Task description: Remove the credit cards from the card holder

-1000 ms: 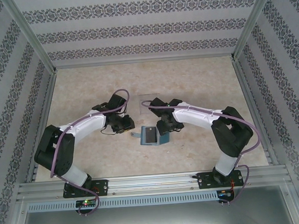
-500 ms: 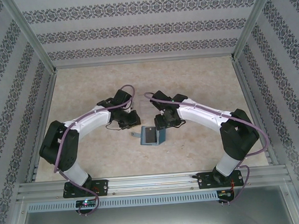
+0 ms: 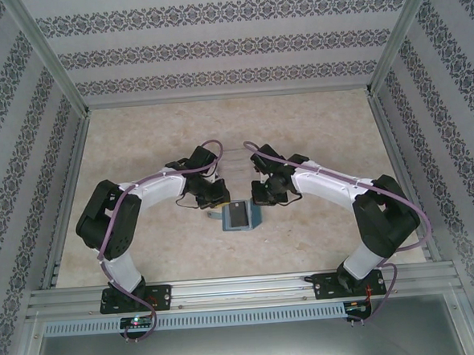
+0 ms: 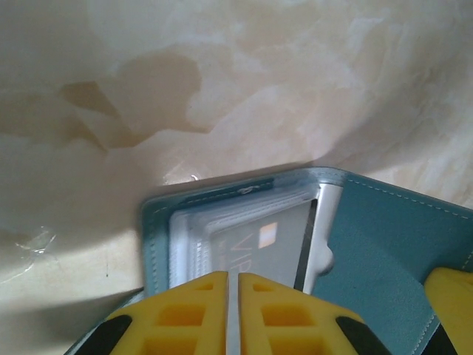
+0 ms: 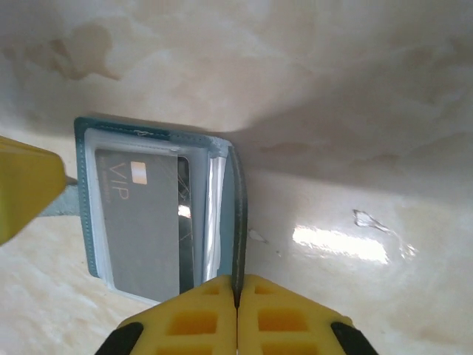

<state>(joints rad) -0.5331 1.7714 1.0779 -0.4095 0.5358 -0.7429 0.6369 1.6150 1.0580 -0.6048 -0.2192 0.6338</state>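
The teal card holder [image 3: 256, 220] lies open on the table between my two grippers. A grey credit card [image 3: 238, 215] marked VIP sits in its clear pocket [image 5: 140, 222] [image 4: 277, 240]. My right gripper [image 5: 237, 279] [image 3: 262, 198] is shut on the holder's right cover [image 5: 238, 214], which stands up edge-on; its teal face [image 4: 384, 244] rises beside the card. My left gripper [image 4: 233, 275] [image 3: 216, 203] is at the holder's left edge by the tab strap [image 5: 58, 205]. Its fingers are nearly together, with a thin pale strip of the holder between them.
The marbled tabletop [image 3: 139, 151] stretches to patterned walls and aluminium posts on three sides. A small shiny clear scrap [image 5: 369, 222] lies on the table right of the holder. Both arms curve inward from the near edge.
The left arm moved inward to the holder, and the right gripper rose slightly there. The right gripper closed on the raised cover. The left gripper's fingers narrowed at the holder's left edge.
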